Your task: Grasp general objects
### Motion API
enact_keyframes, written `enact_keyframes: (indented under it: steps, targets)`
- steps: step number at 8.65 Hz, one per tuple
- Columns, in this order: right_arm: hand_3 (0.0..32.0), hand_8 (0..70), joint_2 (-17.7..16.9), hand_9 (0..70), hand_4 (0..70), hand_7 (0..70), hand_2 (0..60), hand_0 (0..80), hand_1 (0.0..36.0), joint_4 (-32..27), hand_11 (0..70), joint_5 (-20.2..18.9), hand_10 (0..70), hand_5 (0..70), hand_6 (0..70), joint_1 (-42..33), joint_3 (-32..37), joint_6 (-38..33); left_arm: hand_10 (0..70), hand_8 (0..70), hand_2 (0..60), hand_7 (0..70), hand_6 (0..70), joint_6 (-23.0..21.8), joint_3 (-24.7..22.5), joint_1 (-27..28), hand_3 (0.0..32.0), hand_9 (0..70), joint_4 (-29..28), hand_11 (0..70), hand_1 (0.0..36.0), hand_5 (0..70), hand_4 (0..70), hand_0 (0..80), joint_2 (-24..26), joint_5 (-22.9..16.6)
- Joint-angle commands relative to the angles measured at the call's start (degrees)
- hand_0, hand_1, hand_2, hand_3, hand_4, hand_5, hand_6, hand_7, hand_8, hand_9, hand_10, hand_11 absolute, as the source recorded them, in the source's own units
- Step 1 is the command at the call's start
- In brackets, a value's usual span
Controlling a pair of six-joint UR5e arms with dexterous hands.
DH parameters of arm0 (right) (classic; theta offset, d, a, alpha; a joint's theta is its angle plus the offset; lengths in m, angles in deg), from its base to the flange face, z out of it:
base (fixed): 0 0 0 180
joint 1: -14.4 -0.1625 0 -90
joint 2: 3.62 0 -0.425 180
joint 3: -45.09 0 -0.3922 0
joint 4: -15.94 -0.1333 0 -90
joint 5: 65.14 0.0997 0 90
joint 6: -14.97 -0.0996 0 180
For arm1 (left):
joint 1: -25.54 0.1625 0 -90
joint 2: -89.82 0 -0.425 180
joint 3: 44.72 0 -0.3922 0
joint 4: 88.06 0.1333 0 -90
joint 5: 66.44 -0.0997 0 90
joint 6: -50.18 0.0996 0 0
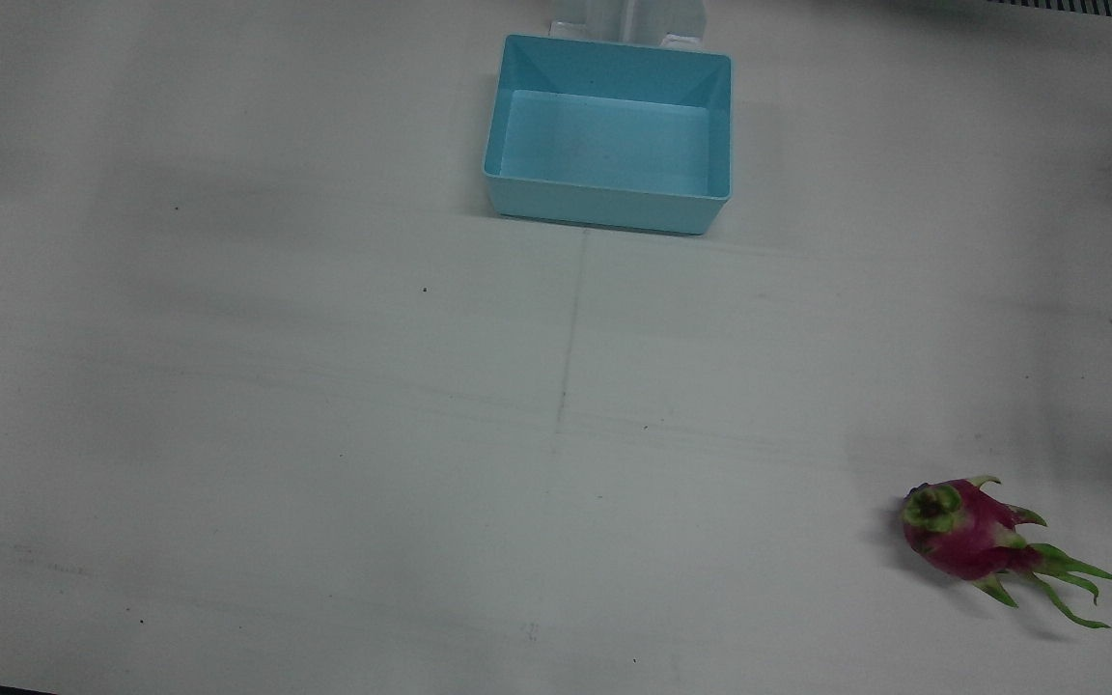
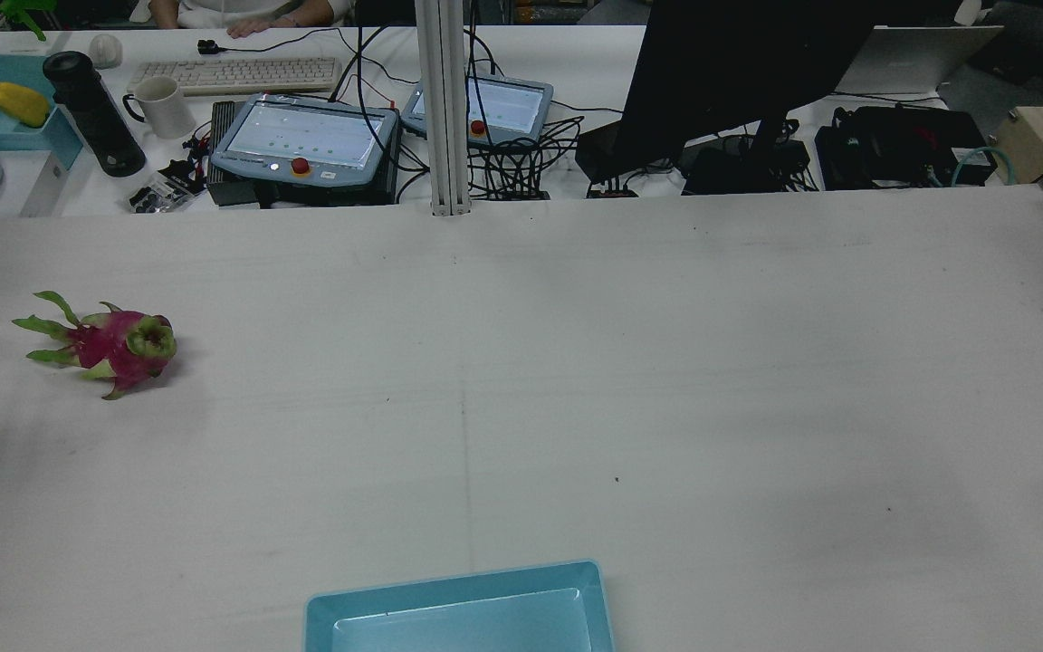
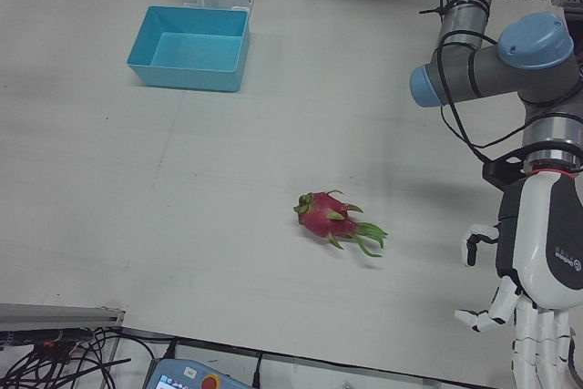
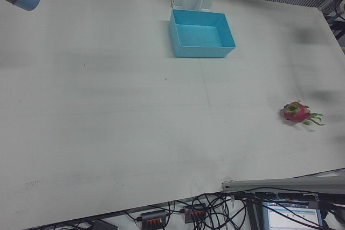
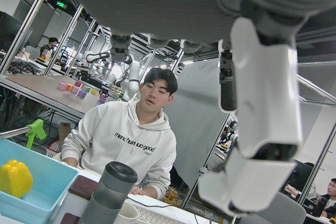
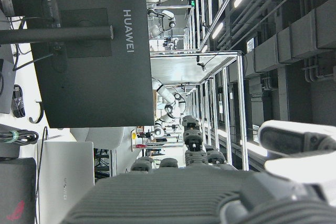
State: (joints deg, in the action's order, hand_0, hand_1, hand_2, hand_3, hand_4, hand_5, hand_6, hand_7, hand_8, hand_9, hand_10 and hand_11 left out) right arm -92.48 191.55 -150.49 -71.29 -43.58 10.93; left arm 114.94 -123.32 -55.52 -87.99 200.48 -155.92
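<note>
While apart: dragon fruit (image 3: 330, 216), robot hand (image 3: 533, 280).

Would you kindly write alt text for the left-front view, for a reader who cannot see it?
A pink dragon fruit with green scales lies alone on a white table. The robot's left hand hangs open off to its right, apart from it. An empty light-blue bin sits at the far edge.
</note>
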Motion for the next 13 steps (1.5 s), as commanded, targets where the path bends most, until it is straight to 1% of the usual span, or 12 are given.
enact_keyframes:
  steps: [1,2,3,4,5,6,7,8,9,12,13]
  targets:
    - [0.0,0.0,0.0,0.0,0.0,0.0,0.0,0.0,0.0,0.0,0.0,0.0,0.0,0.0,0.0,0.0,0.0,0.0,5.2,1.1,60.0,5.8,0.4,-0.1,-0.1,-0.1,11.6,0.0,-0.8,13.7,36.0,0.0,4.9,80.0,-0.1,0.0]
    - [0.0,0.0,0.0,0.0,0.0,0.0,0.0,0.0,0.0,0.0,0.0,0.0,0.0,0.0,0.0,0.0,0.0,0.0,6.1,0.9,60.0,7.9,1.7,-0.1,-0.1,-0.1,8.0,0.2,-0.9,14.9,36.0,0.0,6.0,80.0,-0.1,0.1]
    - [0.0,0.0,0.0,0.0,0.0,0.0,0.0,0.0,0.0,0.0,0.0,0.0,0.0,0.0,0.0,0.0,0.0,0.0,2.1,0.2,60.0,1.4,0.0,-0.1,-0.5,-0.7,8.6,0.0,-3.2,9.2,36.0,0.0,5.0,80.0,-0.5,0.1]
    - [0.0,0.0,0.0,0.0,0.0,0.0,0.0,0.0,0.0,0.0,0.0,0.0,0.0,0.0,0.0,0.0,0.0,0.0,0.8,0.5,60.0,2.0,0.0,-0.1,-2.2,-0.5,7.6,0.0,-3.1,7.3,36.0,0.0,4.2,80.0,-2.0,0.1]
    - [0.0,0.0,0.0,0.0,0.0,0.0,0.0,0.0,0.0,0.0,0.0,0.0,0.0,0.0,0.0,0.0,0.0,0.0,1.1,0.6,25.9,2.5,0.0,0.0,-2.3,-0.5,9.6,0.0,-3.1,7.6,36.0,0.0,3.0,80.0,-2.1,0.1]
    - [0.0,0.0,0.0,0.0,0.0,0.0,0.0,0.0,0.0,0.0,0.0,0.0,0.0,0.0,0.0,0.0,0.0,0.0,0.0,0.0,0.0,0.5,0.0,0.0,-2.3,-0.4,13.0,0.0,-3.1,4.0,35.5,0.0,0.3,80.0,-2.1,0.1]
    - [0.0,0.0,0.0,0.0,0.0,0.0,0.0,0.0,0.0,0.0,0.0,0.0,0.0,0.0,0.0,0.0,0.0,0.0,0.0,0.0,0.0,0.0,0.0,0.0,-2.3,-0.4,14.6,0.0,-3.1,2.5,31.0,0.0,0.0,80.0,-2.0,0.1]
    - [0.0,0.0,0.0,0.0,0.0,0.0,0.0,0.0,0.0,0.0,0.0,0.0,0.0,0.0,0.0,0.0,0.0,0.0,0.0,0.0,0.0,0.0,0.0,0.0,-2.3,-0.4,15.2,0.0,-3.1,2.3,29.9,0.0,0.0,80.0,-2.0,0.1]
    - [0.0,0.0,0.0,0.0,0.0,0.0,0.0,0.0,0.0,0.0,0.0,0.0,0.0,0.0,0.0,0.0,0.0,0.0,0.0,0.0,0.0,0.0,0.0,0.0,-2.3,-0.4,15.4,0.0,-3.1,2.3,29.5,0.0,0.0,80.0,-2.0,0.1]
    - [0.0,0.0,0.0,0.0,0.0,0.0,0.0,0.0,0.0,0.0,0.0,-0.1,0.0,0.0,0.0,0.0,0.0,0.0,0.0,0.0,0.0,0.0,0.0,0.0,-2.3,-0.3,15.0,0.0,-3.0,3.2,30.2,0.0,0.0,80.0,-2.0,0.1]
    - [0.0,0.0,0.0,0.0,0.0,0.0,0.0,0.0,0.0,0.0,0.0,0.0,0.0,0.0,0.0,0.0,0.0,0.0,0.0,0.0,0.0,0.4,0.0,0.0,-2.3,-0.3,11.8,0.0,-2.6,3.5,30.3,0.0,0.0,80.0,-1.9,0.1]
